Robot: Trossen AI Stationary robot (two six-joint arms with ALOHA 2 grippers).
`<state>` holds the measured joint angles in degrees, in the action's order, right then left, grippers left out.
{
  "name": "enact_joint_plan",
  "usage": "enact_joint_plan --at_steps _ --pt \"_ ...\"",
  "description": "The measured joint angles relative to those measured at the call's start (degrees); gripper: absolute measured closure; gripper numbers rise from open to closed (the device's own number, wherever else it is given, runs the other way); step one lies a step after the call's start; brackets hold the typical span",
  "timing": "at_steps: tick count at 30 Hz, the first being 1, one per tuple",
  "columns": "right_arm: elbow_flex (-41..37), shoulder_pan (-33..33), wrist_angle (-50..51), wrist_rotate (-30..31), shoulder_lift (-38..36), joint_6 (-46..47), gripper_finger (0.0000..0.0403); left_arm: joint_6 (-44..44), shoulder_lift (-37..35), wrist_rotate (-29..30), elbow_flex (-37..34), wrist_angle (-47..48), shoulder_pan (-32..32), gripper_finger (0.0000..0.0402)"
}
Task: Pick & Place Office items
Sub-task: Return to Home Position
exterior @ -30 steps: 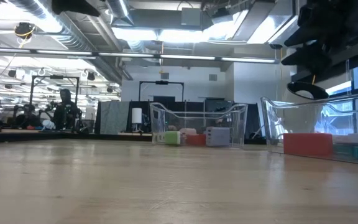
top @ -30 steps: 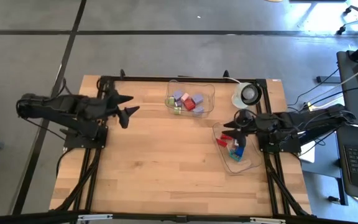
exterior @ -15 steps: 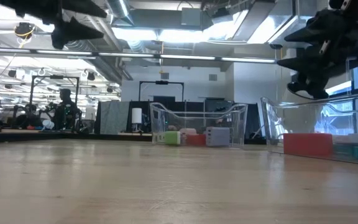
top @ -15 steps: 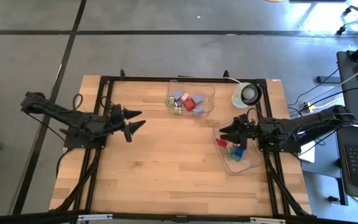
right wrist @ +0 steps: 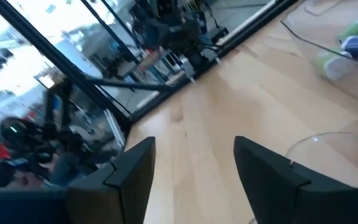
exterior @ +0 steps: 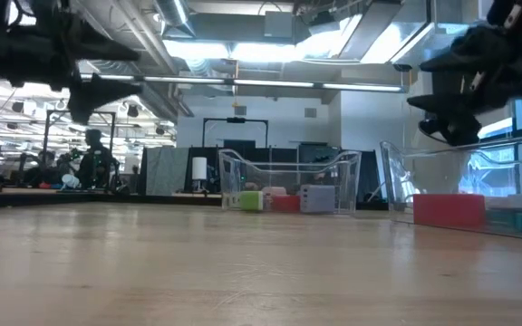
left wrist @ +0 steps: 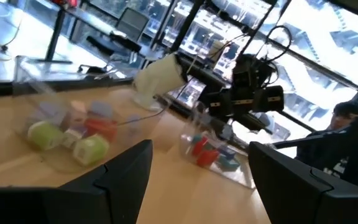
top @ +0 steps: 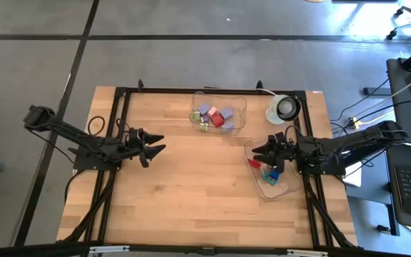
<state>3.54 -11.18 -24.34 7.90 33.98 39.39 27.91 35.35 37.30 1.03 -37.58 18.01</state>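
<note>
The office items lie in two clear tubs. The far tub (top: pixel 218 114) holds lavender, pink, red and green pieces (left wrist: pixel 67 138). The right tub (top: pixel 271 175) holds a red block (exterior: pixel 449 210) and blue and teal pieces (top: pixel 268 173). My right gripper (top: pixel 262 153) hovers open above the right tub's left rim, pointing toward the table's left; its open fingers show in its wrist view (right wrist: pixel 197 180). My left gripper (top: pixel 154 148) hangs open over the bare wood left of centre, pointing right (left wrist: pixel 197 180). Neither touches anything.
A round white-and-black object (top: pixel 284 108) stands at the far right edge, beside the far tub. A black frame (top: pixel 120 128) runs around the table top. Bare wood (top: pixel 191 185) fills the middle and near side. People sit in the room behind the table (exterior: pixel 93 163).
My left gripper has come down and moved toward the table's near edge, staying open. My right gripper has turned a little, still pointing toward the table's left, above the right tub's rim. The items have not moved.
</note>
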Motion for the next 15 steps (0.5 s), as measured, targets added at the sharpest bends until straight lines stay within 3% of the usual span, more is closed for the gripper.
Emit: enact_joint_plan --at_steps 2,8,15 --pt "-2.6 0.0 -4.8 0.0 0.0 1.2 0.0182 1.2 -0.2 0.5 -0.5 1.0 -0.4 0.0140" --pt "-2.7 0.6 -4.7 -1.9 0.0 1.7 0.0182 2.4 -0.3 3.5 -0.5 3.4 -2.2 0.0140" --pt "-2.7 0.9 -3.8 -2.4 0.0 0.6 0.0182 2.9 -0.2 1.1 -0.5 5.5 -3.9 0.0140"
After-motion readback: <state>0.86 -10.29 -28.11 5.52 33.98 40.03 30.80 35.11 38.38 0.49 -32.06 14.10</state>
